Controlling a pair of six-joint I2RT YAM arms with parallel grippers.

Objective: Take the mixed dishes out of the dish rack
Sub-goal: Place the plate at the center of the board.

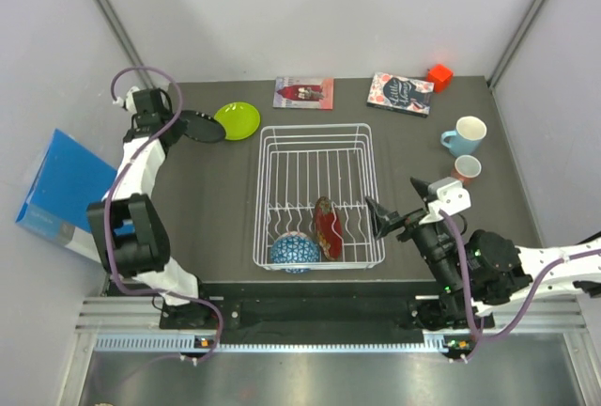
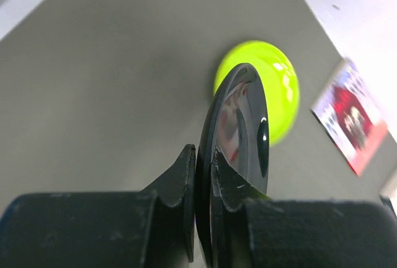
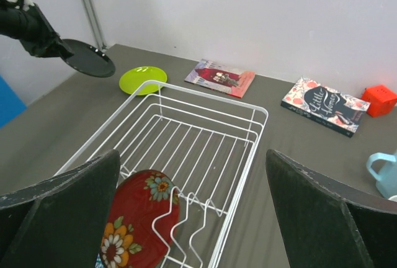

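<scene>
The black plate was clamped by its rim in the left gripper, beside the green plate, outside the rack. It was best levelled and lowered before release. The right gripper was spread wide, empty.

The room is evenly bright, with only faint, soft shadows on the dark table. The black plate pinched in the left claw carries white glints and a mirror sheen. The green plate just beyond it glares, and the claw's own fingers are blurred. The right claw shows its fingertips as dark, soft-edged shapes on either side.
</scene>
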